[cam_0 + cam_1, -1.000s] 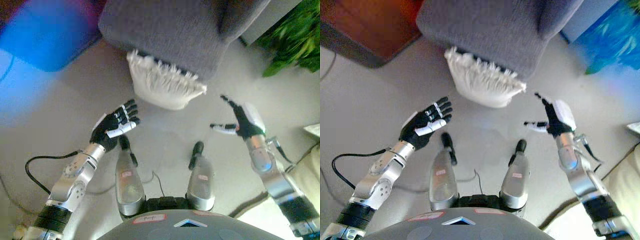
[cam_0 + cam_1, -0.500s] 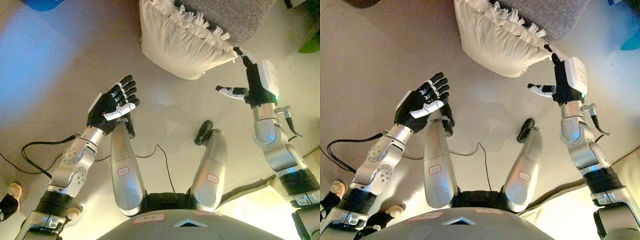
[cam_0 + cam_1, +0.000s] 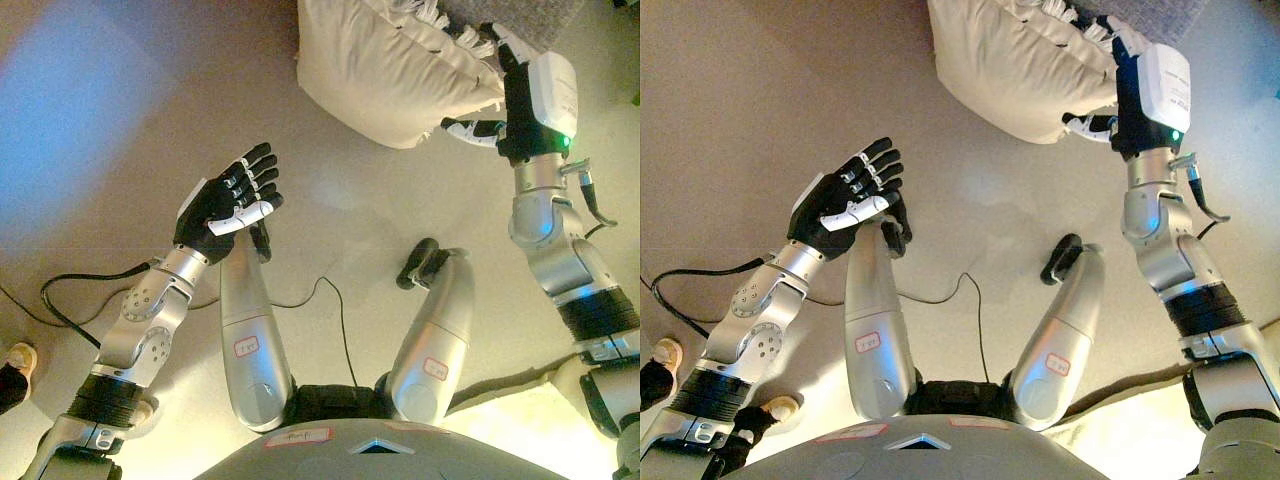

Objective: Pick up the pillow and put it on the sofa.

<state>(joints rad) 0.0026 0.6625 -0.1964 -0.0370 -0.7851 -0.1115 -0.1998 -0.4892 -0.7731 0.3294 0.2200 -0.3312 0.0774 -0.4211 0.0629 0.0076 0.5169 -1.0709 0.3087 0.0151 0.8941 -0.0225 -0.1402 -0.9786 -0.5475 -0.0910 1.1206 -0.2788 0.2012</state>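
I saw the pillow point(image 3: 395, 70) on the floor point(image 3: 120, 130) at the far side, against the sofa point(image 3: 520, 15), its long axis running from far left to near right. It was cream, puffy, fringed along its far edge. My right hand point(image 3: 515, 95) touched its right corner, fingers straight. My left hand point(image 3: 228, 200) hovered well apart, fingers relaxed.

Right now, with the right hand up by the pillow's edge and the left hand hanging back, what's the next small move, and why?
Probably move the right hand further onto the pillow's right edge, to grip it. The right hand is already at the pillow's right edge with its fingers open, while the left hand hovers open over the floor, well short of it. A soft, wide pillow likely needs a good grip before lifting.
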